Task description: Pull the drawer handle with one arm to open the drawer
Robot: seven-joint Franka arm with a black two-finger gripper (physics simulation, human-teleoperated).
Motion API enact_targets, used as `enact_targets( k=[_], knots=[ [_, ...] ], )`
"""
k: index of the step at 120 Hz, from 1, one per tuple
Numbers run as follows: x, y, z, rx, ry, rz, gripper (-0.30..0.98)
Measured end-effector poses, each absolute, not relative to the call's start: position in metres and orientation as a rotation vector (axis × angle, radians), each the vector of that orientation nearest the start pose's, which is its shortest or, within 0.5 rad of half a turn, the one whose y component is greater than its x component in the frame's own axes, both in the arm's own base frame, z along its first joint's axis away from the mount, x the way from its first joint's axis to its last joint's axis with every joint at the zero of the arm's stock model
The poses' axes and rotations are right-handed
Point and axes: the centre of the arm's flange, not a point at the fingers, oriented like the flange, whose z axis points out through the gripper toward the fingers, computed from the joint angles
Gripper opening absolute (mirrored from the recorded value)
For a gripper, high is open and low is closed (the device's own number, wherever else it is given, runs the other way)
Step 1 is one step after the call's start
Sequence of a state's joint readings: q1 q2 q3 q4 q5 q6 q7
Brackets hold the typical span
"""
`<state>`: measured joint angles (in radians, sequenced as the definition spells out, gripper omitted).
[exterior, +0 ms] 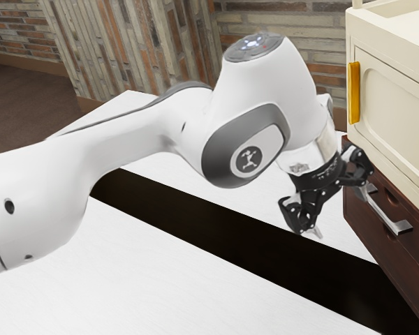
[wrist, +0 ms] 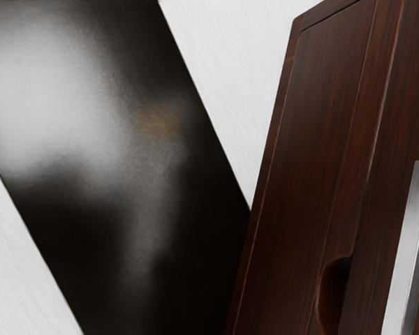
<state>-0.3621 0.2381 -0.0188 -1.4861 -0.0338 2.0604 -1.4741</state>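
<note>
White arm (exterior: 126, 153), seen nearest the camera, leading down to the hand (exterior: 343, 210). Beneath it is spread the pale tabletop (exterior: 153, 258), crossed by a dark band (exterior: 230, 223). Just beside the hand, along its farther finger, is placed the metal drawer handle (exterior: 385, 212), mounted on the front of the dark wooden drawer (exterior: 399, 211), which appears closed. Above the hand and past it is set a cream cabinet (exterior: 398, 98) with a yellow handle (exterior: 354, 93).

A missed grasp is judged the chief risk: the bar is not seen to be bracketed, and if the hand were closed from here, the handle's end could be struck or the bar left outside the grip. Scraping of the wooden front could be caused by too deep an approach; slipping, by a shallow hold on smooth metal.

The fingers are parted widely, with nothing held between them. Whether the handle is touched by the farther finger cannot be told.
</note>
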Motion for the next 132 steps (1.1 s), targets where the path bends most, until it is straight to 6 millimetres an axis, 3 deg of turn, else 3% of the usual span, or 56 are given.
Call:
enact_targets(
  k=[33, 76, 132],
  knots=[
    [0.645, -0.25, 0.56, -2.984, -1.708, -0.359, 0.69],
    [0.649, -0.25, 0.55, -3.028, -1.618, -0.362, 0.68],
    [0.645, -0.244, 0.545, -3.038, -1.521, -0.389, 0.25]
  ],
)
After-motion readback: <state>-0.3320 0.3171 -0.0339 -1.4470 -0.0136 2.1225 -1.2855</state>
